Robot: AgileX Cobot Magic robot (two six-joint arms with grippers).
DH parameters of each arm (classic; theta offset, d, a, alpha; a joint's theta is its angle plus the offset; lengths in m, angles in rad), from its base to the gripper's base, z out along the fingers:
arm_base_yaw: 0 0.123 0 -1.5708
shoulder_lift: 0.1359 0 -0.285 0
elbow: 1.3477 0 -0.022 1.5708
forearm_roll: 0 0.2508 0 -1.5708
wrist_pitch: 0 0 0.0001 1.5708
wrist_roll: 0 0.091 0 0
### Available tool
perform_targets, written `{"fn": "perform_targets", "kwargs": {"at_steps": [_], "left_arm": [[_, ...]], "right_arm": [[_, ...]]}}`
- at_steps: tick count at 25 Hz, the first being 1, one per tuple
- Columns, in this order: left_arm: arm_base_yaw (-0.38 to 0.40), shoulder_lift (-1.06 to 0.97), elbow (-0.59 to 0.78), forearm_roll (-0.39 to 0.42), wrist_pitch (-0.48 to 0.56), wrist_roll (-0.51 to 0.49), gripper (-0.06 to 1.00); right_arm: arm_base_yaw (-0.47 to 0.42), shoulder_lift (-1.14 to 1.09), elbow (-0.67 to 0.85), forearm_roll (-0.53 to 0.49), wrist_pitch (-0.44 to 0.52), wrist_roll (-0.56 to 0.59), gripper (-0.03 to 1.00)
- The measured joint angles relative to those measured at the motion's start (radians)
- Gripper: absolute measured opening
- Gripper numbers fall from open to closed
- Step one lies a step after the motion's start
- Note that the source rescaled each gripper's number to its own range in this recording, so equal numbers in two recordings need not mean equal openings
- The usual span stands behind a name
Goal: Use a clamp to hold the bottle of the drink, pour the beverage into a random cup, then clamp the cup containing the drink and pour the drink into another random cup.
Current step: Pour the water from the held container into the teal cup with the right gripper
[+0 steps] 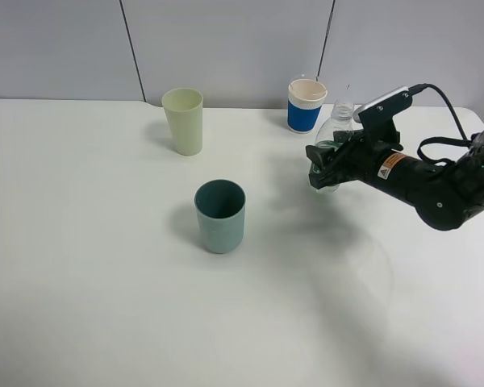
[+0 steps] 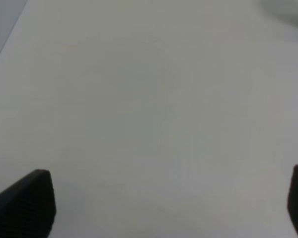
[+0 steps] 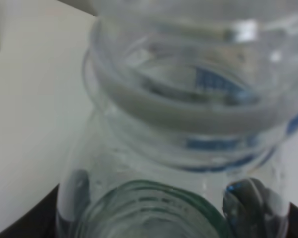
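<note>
Table: clear plastic bottle is found at its far right.
Right gripper: clamped on the bottle's body.
Left gripper: spread wide, nothing held.
Teal cup: bottle to be kept upright until carried above it.

- The white bench lies bare across its front and left, open to any approach.
- A teal cup stands alone mid-bench, with room on every side.
- A pale green cup stands near the back edge, well apart from the teal one.
- At back right, a blue-and-white cup stands just behind the bottle gripped in the right hand, crowding that corner.
- The right arm bars the right side.
</note>
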Motion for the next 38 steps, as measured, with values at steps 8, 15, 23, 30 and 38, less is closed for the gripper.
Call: {"fn": "perform_targets", "kwargs": {"at_steps": [8, 15, 23, 30, 38], "left_arm": [[0.000, 0.000, 0.000, 0.000, 0.000, 0.000, 0.81], [0.000, 0.000, 0.000, 0.000, 0.000, 0.000, 0.81], [0.000, 0.000, 0.000, 0.000, 0.000, 0.000, 0.81], [0.000, 0.000, 0.000, 0.000, 0.000, 0.000, 0.81], [0.000, 0.000, 0.000, 0.000, 0.000, 0.000, 0.81]], "right_arm": [[0.004, -0.081, 0.001, -0.006, 0.145, 0.024, 0.00], [0.055, -0.165, -0.042, -0.009, 0.251, 0.025, 0.00], [0.131, -0.191, -0.119, -0.009, 0.361, -0.016, 0.00], [0.201, -0.191, -0.195, -0.028, 0.443, -0.093, 0.00], [0.254, -0.191, -0.215, -0.035, 0.446, -0.210, 0.00]]}}
